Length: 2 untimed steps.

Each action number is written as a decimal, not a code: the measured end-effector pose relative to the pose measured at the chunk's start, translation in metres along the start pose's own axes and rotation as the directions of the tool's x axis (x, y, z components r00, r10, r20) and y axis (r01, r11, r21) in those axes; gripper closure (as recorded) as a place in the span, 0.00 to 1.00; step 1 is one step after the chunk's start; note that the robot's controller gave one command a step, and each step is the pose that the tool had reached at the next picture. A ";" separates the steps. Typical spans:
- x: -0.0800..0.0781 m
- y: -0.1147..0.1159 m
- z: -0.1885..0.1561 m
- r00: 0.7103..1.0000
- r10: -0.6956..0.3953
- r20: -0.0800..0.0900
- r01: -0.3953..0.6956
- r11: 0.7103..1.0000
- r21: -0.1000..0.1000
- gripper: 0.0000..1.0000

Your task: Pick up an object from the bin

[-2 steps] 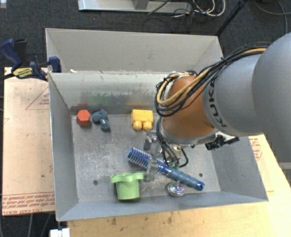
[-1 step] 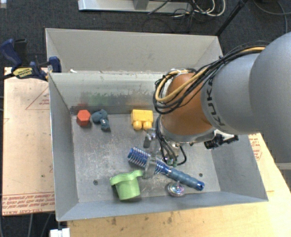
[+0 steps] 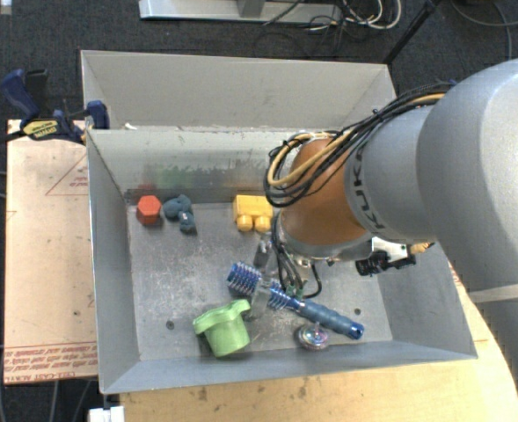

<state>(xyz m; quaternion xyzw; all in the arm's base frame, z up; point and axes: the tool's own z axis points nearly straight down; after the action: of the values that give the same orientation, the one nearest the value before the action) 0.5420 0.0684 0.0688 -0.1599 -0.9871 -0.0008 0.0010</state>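
My gripper (image 3: 274,272) hangs low in the middle of the bin, under the arm's orange cover. It is right over a blue brush (image 3: 316,315) whose bristled end lies beneath it and whose handle runs to the lower right. The bristled end runs on just to the gripper's left. A green cup-shaped thing (image 3: 223,329) lies on its side toward the front left of the gripper. A small round metal thing (image 3: 311,338) rests by the brush handle at the front wall.
Along the back wall sit a yellow block (image 3: 251,211), a grey-blue lump (image 3: 182,212) and a red hexagonal piece (image 3: 149,209). The arm and its cables cover the bin's right half.
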 end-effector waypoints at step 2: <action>0.000 0.000 0.000 1.000 -0.001 0.000 0.001 1.000 -0.001 1.00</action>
<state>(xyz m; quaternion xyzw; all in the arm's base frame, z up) 0.5424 0.0687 0.0688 -0.1595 -0.9872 -0.0012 0.0007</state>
